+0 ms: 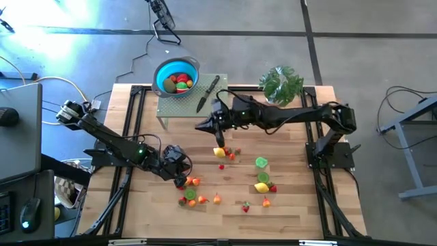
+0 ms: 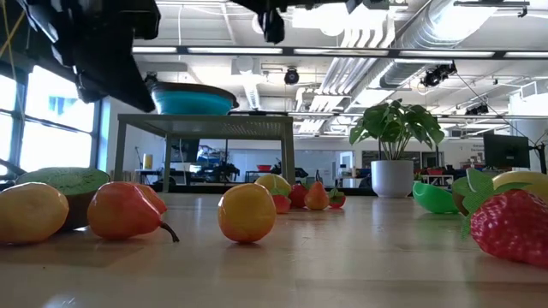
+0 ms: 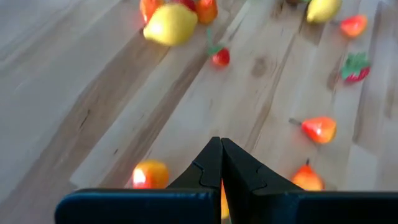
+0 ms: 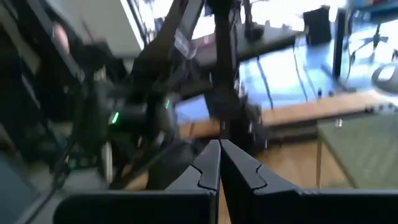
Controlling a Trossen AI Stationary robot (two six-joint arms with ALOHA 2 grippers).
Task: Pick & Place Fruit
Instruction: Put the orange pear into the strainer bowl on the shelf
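Mid-desk, fruit (image 1: 225, 179) lies scattered toward the front edge; both left gripper (image 1: 181, 179) and right gripper (image 1: 217, 133) have fingers pressed together, empty. Swinging lower could knock pieces rolling off.

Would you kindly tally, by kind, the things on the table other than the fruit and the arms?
Blue bowl: 1
Black-handled knife: 1
Potted plant: 1
Raised grey stand: 1
Total: 4
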